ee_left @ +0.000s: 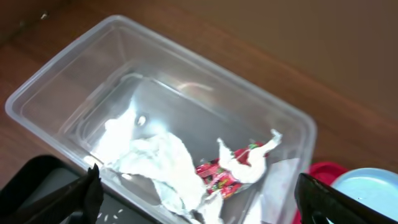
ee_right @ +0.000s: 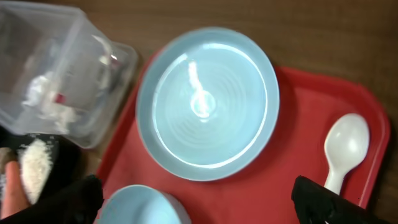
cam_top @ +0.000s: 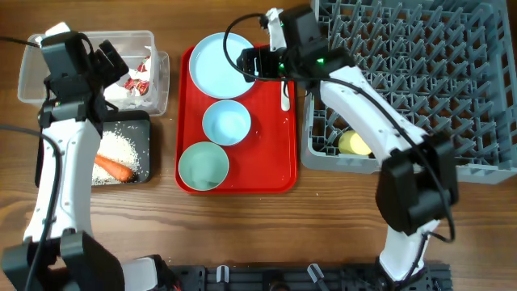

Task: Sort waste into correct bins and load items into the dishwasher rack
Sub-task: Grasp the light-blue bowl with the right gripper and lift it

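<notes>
Clock directions here go by the overhead view, 12 at the top edge. My left gripper (ee_left: 198, 186) hangs over the clear tub (ee_left: 68, 78), which sits at about 10 o'clock on the table (cam_top: 242, 234). The fingers are spread wide and there's nothing between them. Inside the tub are the crumpled white tissue (ee_left: 155, 163) and, touching it on its 3 o'clock side, the red-and-white wrapper (ee_left: 219, 178). Just beside the tub at its 6 o'clock is the black tray (cam_top: 145, 125) with a heap of rice grains (cam_top: 119, 149) in it, and the carrot (cam_top: 113, 169) lies right at the 6 o'clock edge of the rice. My right gripper (ee_right: 198, 183) is up over the 12 o'clock end of the red serving tray (cam_top: 271, 153), released too, both fingers well apart and holding nothing, with the pale blue plate (ee_right: 208, 102) right below. On the red tray it goes plate at 12, pale blue bowl (cam_top: 226, 123) in the middle and pale green bowl (cam_top: 203, 164) at 6, all in a line and not stacked. Both bowls look empty from above. The white spoon (ee_right: 345, 146) lies on the tray at about 2 o'clock, bowl end pointing to 12, near the plate but not touching it. The dishwasher rack (cam_top: 477, 97) fills the 2 o'clock part of the table, just beside the red tray. The only thing I can spot in it is the yellow cup (cam_top: 354, 144), down among the pegs near its 7 o'clock corner.
</notes>
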Tool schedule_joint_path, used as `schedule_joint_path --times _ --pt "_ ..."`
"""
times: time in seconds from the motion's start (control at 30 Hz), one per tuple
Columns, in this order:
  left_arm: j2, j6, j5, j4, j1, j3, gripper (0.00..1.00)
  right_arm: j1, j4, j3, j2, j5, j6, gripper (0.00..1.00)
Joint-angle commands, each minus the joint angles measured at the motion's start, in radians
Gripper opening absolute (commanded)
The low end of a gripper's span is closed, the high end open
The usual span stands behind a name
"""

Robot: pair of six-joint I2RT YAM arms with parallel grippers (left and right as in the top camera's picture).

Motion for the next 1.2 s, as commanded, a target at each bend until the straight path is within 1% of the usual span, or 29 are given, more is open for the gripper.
schedule_joint_path --times 0.0,0.03,0.1,0.23,0.33,0.37,0.43,0.5,0.53,0.6,0.73,0.77,0.8,0.83,0.87,0.9,1.07,1.17 --pt "0.026 0.024 -0.044 -0.067 0.005 0.017 1.00 0.005 0.006 0.015 0.063 -0.010 0.075 0.97" --pt "0.027 0.024 -0.045 -0.094 0.005 0.017 1.00 0.006 -0.002 0.015 0.066 -0.010 0.076 0.94" --pt "0.027 0.024 -0.045 -0.128 0.005 0.017 1.00 0.009 -0.043 0.015 0.067 -0.010 0.072 0.94" --pt "0.027 0.024 -0.045 -0.128 0.006 0.017 1.00 0.014 -0.196 0.015 0.067 -0.082 0.070 0.87" --pt "0.027 0.024 -0.045 -0.128 0.005 0.017 1.00 0.043 -0.291 0.008 0.067 -0.084 0.054 0.81" --pt "0.027 0.024 -0.045 -0.128 0.005 0.017 1.00 0.049 -0.297 -0.003 0.067 -0.085 0.056 0.78" --pt "0.027 0.024 -0.045 -0.128 0.006 0.017 1.00 0.060 -0.298 -0.027 0.067 -0.099 0.066 0.67" --pt "0.027 0.024 -0.045 -0.128 0.005 0.017 1.00 0.069 -0.293 -0.047 0.067 -0.099 0.102 0.58" --pt "0.027 0.024 -0.045 -0.128 0.005 0.017 1.00 0.075 -0.286 -0.057 0.068 -0.099 0.124 0.56" --pt "0.027 0.024 -0.045 -0.128 0.005 0.017 1.00 0.087 -0.264 -0.084 0.068 -0.098 0.171 0.48" --pt "0.027 0.024 -0.045 -0.128 0.005 0.017 1.00 0.124 -0.216 -0.119 0.100 -0.103 0.231 0.43" --pt "0.027 0.024 -0.045 -0.128 0.005 0.017 1.00 0.131 -0.200 -0.119 0.111 -0.112 0.232 0.36" --pt "0.027 0.024 -0.045 -0.128 0.005 0.017 1.00 0.131 -0.196 -0.119 0.112 -0.114 0.243 0.26" --pt "0.027 0.024 -0.045 -0.128 0.005 0.017 1.00 0.131 -0.194 -0.119 0.112 -0.109 0.256 0.21" --pt "0.027 0.024 -0.045 -0.128 0.005 0.017 1.00 0.131 -0.191 -0.119 0.112 -0.109 0.258 0.12" --pt "0.027 0.024 -0.045 -0.128 0.005 0.017 1.00 0.131 -0.191 -0.119 0.112 -0.110 0.259 0.05" --pt "0.027 0.024 -0.045 -0.128 0.005 0.017 1.00 0.123 -0.206 -0.118 0.093 -0.087 0.264 0.04" --pt "0.027 0.024 -0.045 -0.128 0.005 0.017 1.00 0.112 -0.247 -0.117 0.009 0.035 0.251 0.04"
